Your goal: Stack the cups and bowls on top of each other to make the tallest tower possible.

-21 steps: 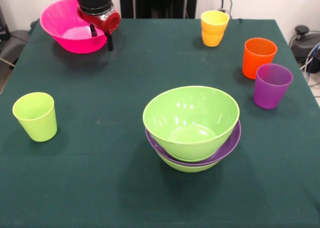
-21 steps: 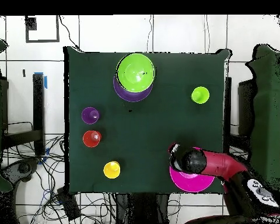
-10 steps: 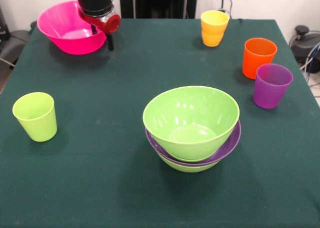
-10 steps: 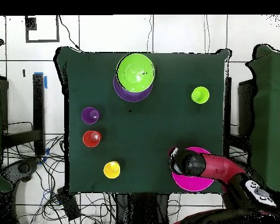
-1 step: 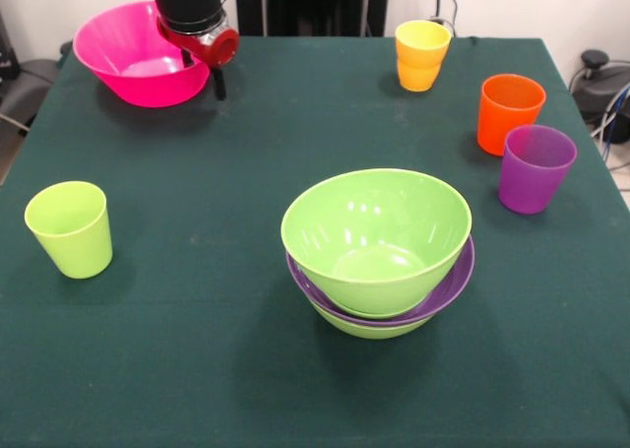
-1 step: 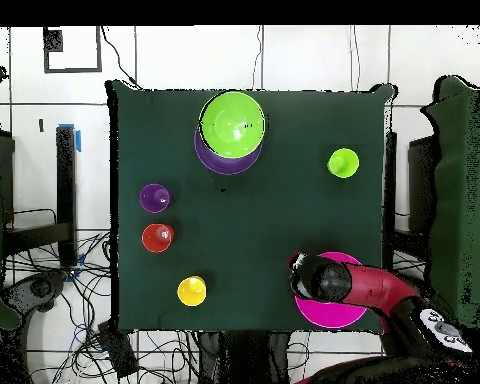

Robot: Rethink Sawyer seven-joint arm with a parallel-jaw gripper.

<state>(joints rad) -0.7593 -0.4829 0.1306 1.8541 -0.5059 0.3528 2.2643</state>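
Note:
My gripper [image 5: 202, 71] is at the table's far left corner, its fingers astride the near right rim of the large pink bowl [image 5: 128, 59], wide open. The overhead view has the gripper [image 6: 299, 272] at the edge of that bowl [image 6: 336, 308]. In the middle stands the tower: a lime green bowl [image 5: 374, 231] nested in a shallow purple bowl [image 5: 458, 276] on another green bowl [image 5: 369, 328]. Loose cups stand upright: lime green [image 5: 69, 228] at the left, yellow-orange [image 5: 421, 54], orange [image 5: 509, 111] and translucent purple [image 5: 535, 167] at the right.
The dark green table [image 5: 217, 172] ends just behind the pink bowl and beside the purple cup. Cables and grey gear [image 5: 600, 84] lie off the right edge.
The pink bowl has gone from tilted to level and shifted slightly left. The tower and the cups have not moved.

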